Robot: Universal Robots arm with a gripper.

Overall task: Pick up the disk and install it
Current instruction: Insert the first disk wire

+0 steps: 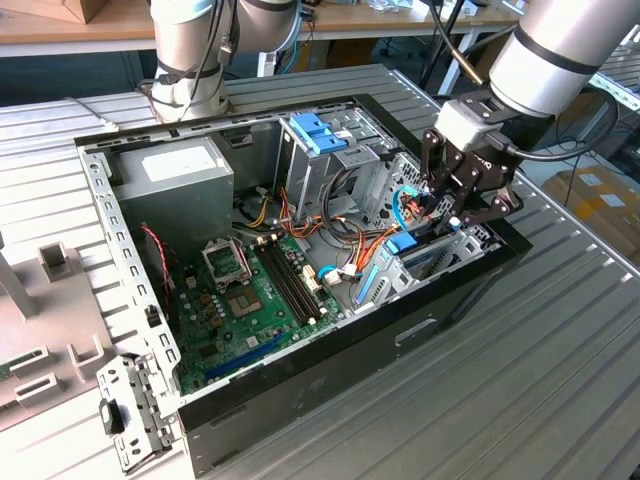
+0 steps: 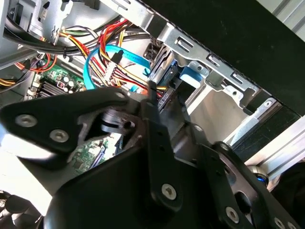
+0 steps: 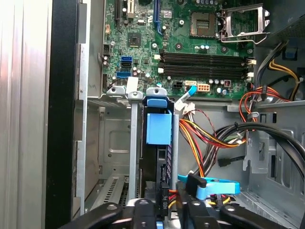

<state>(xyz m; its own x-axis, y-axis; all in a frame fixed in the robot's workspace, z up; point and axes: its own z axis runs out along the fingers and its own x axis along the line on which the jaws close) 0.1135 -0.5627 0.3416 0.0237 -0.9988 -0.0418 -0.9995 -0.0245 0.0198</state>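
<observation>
The disk [image 1: 402,245] stands on edge in a metal bay at the front corner of the open computer case [image 1: 330,350], on the exterior view's right. In the first wrist view the disk [image 3: 158,128] shows its bright blue end tab and a dark body between the bay's rails. My gripper [image 1: 452,215] reaches down into the case over the disk's cable-side end. In the first wrist view the gripper [image 3: 164,210] has one black finger [image 3: 143,210] on each side of that end, slightly open. A thin blue cable [image 3: 212,185] lies just beside the fingers.
The green motherboard [image 1: 250,290] covers the case floor, with the grey power supply [image 1: 175,175] behind it. A pale-blue latch [image 1: 318,133] tops the upper drive cage. Red, yellow and black wires [image 3: 209,138] crowd the space beside the bay. A loose metal bracket [image 1: 130,415] lies outside the case.
</observation>
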